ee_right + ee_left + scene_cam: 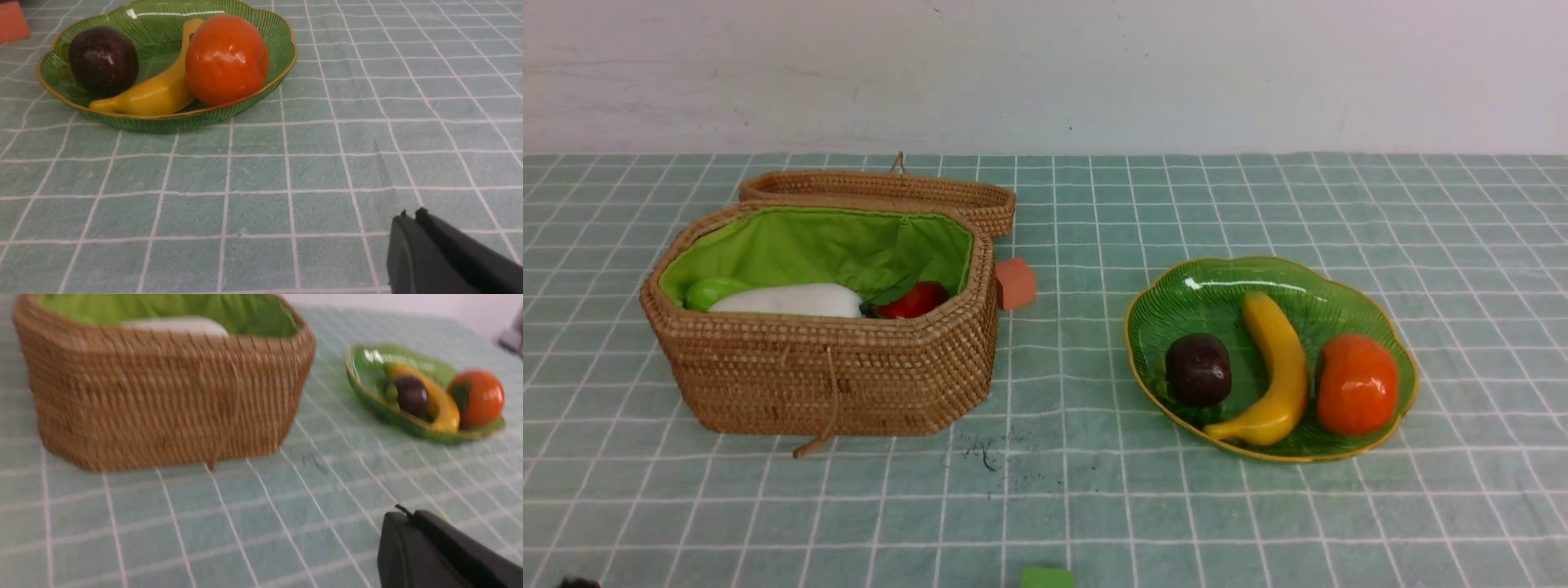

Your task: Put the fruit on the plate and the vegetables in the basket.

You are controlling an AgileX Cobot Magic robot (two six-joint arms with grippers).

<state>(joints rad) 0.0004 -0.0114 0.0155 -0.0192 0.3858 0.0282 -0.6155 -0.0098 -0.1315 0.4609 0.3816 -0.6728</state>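
Fruit sits on the plate (1388, 343) already, all three pieces: the banana (1278, 367) curves down the middle, the mangosteen (1197, 369) lies to its left and the persimmon (1356, 384) to its right. That plate rests on the right of the counter (1094, 506), which wears a pale green checked cloth. Over on the left stands the basket (825, 376), lid thrown back behind it, and above its near wall I can make out the white radish (788, 300), a bit of the green gourd (709, 291) and the red bell pepper (916, 300). The carrot I can't pick out; only dark leaves show beside the pepper, so it may lie lower in the lining.

To my eye the sorting looks finished, or nearly so. Each wrist view shows its pincer low over bare cloth, the left pincer (408, 516) and the right pincer (410, 216) both clenched with tips together and nothing between them. If anything remains, it is pulling the arms clear without nudging the plate's rim. An orange-red block (1015, 282) sits just right of the basket, and a green block (1047, 577) peeks in at the near edge.

No brand, label or writing shows anywhere.
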